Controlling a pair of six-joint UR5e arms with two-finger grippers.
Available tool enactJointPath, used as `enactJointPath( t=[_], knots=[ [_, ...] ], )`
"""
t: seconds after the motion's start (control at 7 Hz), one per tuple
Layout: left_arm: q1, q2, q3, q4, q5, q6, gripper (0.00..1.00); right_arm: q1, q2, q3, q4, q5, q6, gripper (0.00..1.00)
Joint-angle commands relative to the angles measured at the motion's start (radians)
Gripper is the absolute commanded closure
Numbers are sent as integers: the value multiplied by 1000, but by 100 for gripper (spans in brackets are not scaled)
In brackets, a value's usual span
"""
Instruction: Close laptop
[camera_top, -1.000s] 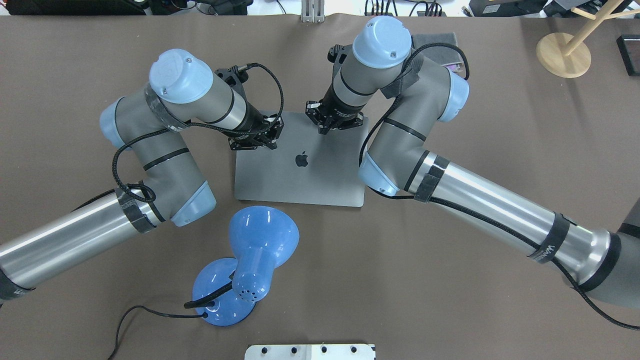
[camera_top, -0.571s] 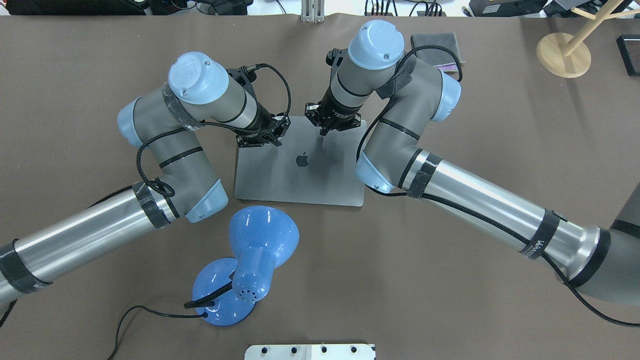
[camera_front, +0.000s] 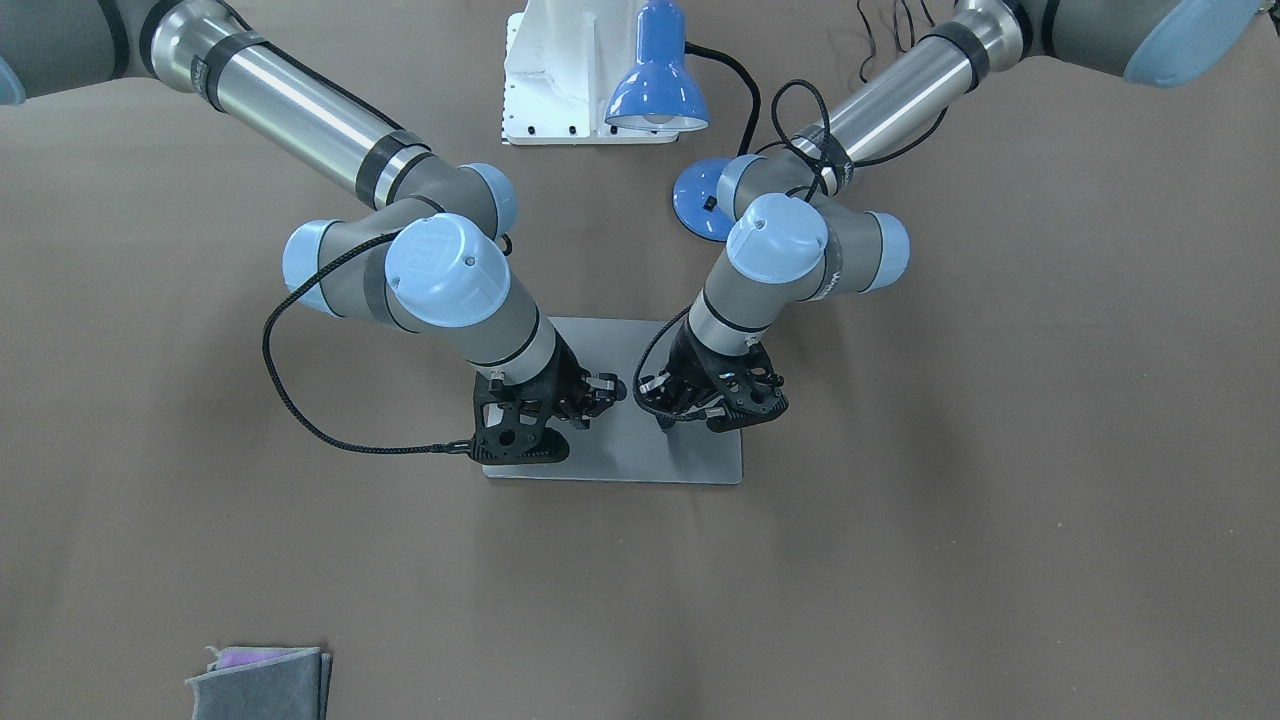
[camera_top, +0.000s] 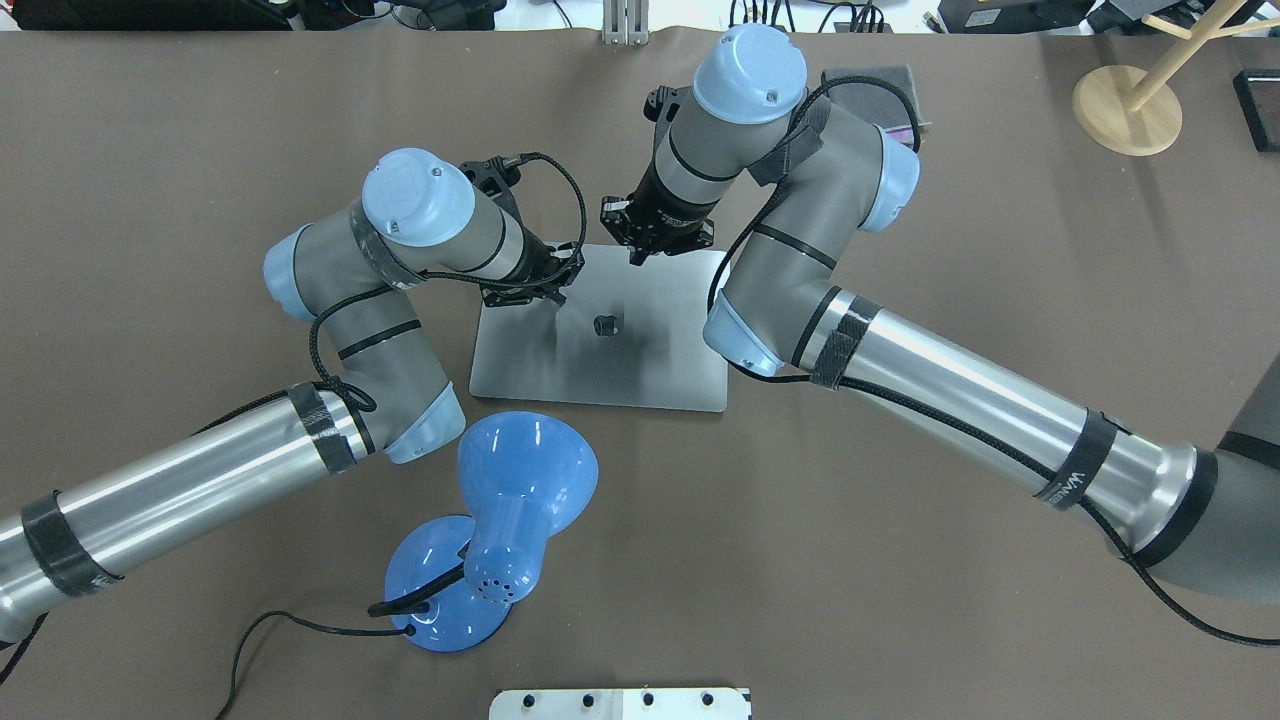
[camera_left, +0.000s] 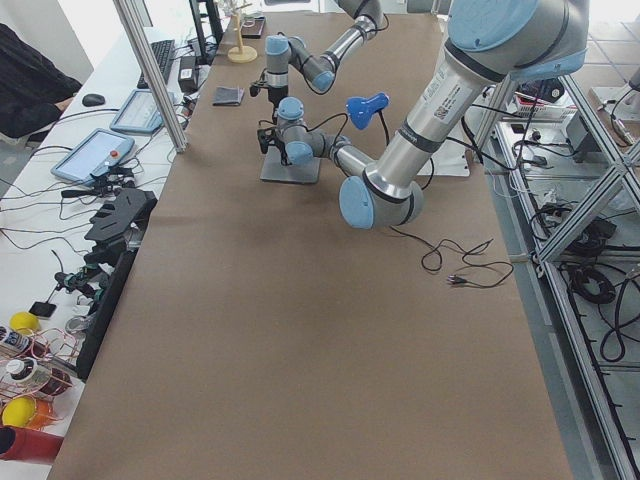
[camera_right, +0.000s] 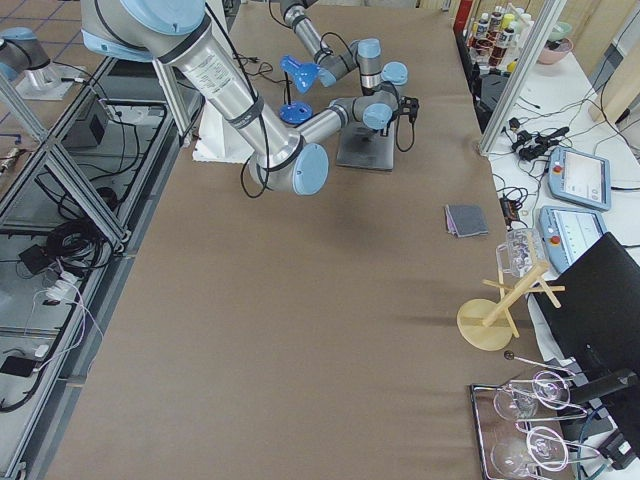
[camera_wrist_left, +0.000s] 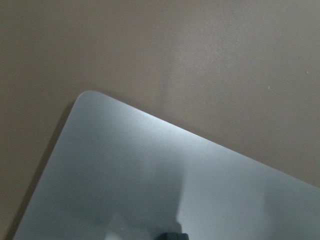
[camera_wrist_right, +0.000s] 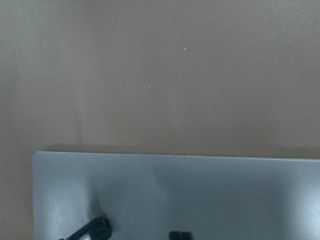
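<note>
The space-grey laptop (camera_top: 620, 370) lies mid-table with its lid down low and the dark apple logo facing up; no keys or screen show. It also shows in the front view (camera_front: 640, 450). My left gripper (camera_top: 548, 297) is shut, its tip on the lid, well in from the far left corner. My right gripper (camera_top: 636, 258) looks shut, its tip at the middle of the lid's far edge. In the front view the left gripper (camera_front: 690, 420) and right gripper (camera_front: 580, 415) stand side by side over the lid. Both wrist views look down on the bare lid (camera_wrist_left: 150, 180) (camera_wrist_right: 200, 195).
A blue desk lamp (camera_top: 520, 490) with its cable stands just in front of the laptop's near left corner. A folded grey cloth (camera_top: 870, 85) lies behind my right arm. A wooden stand (camera_top: 1125, 105) is at the far right. A white base plate (camera_top: 620, 703) sits at the near edge.
The lid's far edge has come down and now lies lower. The left gripper has followed it down, the right one has barely moved, and the left elbow has swung inward.
</note>
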Motion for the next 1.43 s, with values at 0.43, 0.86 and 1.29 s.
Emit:
enactJointPath(
  t=[0.43, 0.86, 1.29],
  knots=[
    [-66, 5, -70, 6, -106, 2, 23, 101, -12, 43, -9, 154, 2, 25],
    [-191, 128, -187, 74, -84, 245, 2, 243, -188, 170, -78, 186, -263, 0],
    [-321, 264, -391, 472, -80, 788, 1, 413, -381, 351, -558, 151, -830, 0]
  ],
)
